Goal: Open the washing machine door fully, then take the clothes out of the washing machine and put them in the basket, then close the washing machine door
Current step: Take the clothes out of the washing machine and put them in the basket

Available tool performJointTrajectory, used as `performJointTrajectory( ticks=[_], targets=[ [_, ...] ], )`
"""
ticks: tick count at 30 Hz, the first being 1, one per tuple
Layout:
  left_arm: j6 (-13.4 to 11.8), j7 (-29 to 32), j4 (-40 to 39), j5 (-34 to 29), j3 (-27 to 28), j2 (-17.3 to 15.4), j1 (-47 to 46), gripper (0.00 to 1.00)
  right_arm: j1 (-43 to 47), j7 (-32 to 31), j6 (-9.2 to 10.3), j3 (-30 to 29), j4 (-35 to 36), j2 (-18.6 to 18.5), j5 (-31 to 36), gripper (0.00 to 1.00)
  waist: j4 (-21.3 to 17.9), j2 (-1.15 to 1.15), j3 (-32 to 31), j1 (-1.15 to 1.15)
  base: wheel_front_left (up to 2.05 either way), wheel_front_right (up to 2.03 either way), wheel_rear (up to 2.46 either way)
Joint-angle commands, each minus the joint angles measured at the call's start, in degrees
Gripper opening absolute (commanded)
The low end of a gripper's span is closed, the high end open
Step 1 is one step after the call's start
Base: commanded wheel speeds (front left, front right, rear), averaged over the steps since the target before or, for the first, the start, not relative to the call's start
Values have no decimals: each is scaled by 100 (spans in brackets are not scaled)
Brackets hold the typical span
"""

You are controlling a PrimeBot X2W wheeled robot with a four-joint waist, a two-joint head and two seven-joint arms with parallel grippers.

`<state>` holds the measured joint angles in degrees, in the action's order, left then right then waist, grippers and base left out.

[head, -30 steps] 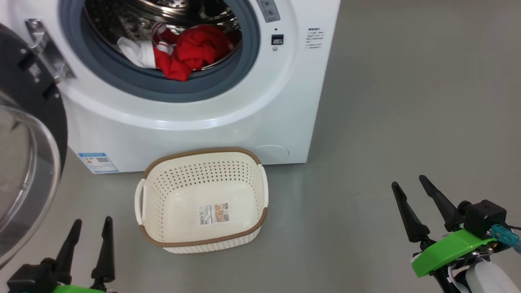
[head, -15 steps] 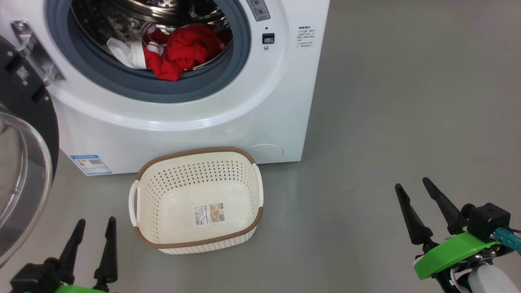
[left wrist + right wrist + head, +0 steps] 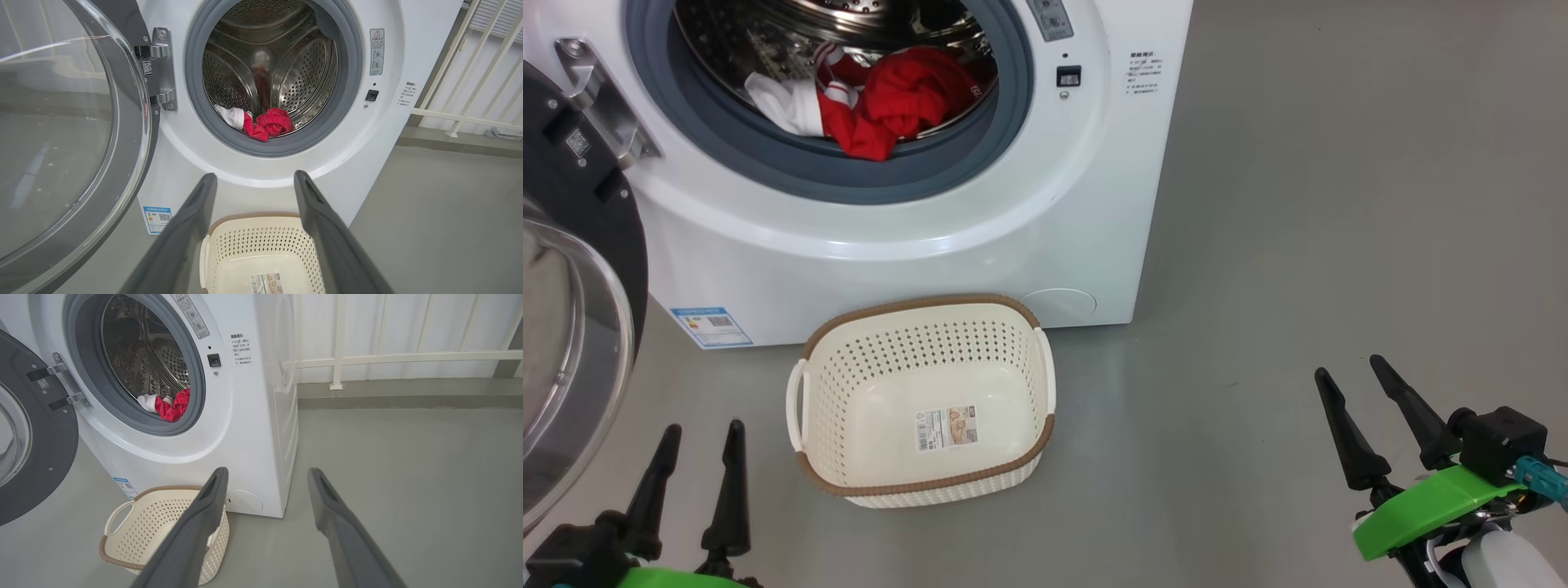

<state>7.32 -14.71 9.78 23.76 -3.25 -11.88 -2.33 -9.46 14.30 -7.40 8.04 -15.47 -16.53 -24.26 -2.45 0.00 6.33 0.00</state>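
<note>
The white washing machine (image 3: pixel 1045 212) stands ahead with its door (image 3: pixel 572 327) swung open to the left, glass porthole facing me. Red and white clothes (image 3: pixel 890 102) lie at the front of the steel drum, and they show again as clothes (image 3: pixel 261 124) and clothes (image 3: pixel 169 406) in the wrist views. The cream basket (image 3: pixel 923 400) sits empty on the floor before the machine. My left gripper (image 3: pixel 703 429) is open at the lower left, well short of the basket. My right gripper (image 3: pixel 1347 363) is open at the lower right over bare floor.
Grey floor (image 3: pixel 1298 204) stretches to the right of the machine. A white railing (image 3: pixel 408 357) and a low step run along the far wall behind it. A blue label sticker (image 3: pixel 712 325) marks the machine's lower left front.
The head view has shifted slightly, so machine and basket sit a little differently in it. My left gripper is at about the same height; the right gripper, clothes and door are unchanged.
</note>
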Motion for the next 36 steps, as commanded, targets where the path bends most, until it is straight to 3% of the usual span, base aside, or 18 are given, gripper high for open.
performJointTrajectory(
  ticks=[1,15,36],
  targets=[
    [16,-29,-133,-66,204,-119,-23,100,-32,70,-9,89,156,-84,39,100,0,0,-1,0,0,0,0],
    [16,-29,-110,-52,133,-111,-56,100,-31,70,-9,127,147,-110,51,100,32,0,18,0,8,-16,7],
    [16,-29,-126,-8,55,-197,-181,100,-92,70,-9,155,172,-70,67,100,46,0,171,0,107,-124,17]
  ],
)
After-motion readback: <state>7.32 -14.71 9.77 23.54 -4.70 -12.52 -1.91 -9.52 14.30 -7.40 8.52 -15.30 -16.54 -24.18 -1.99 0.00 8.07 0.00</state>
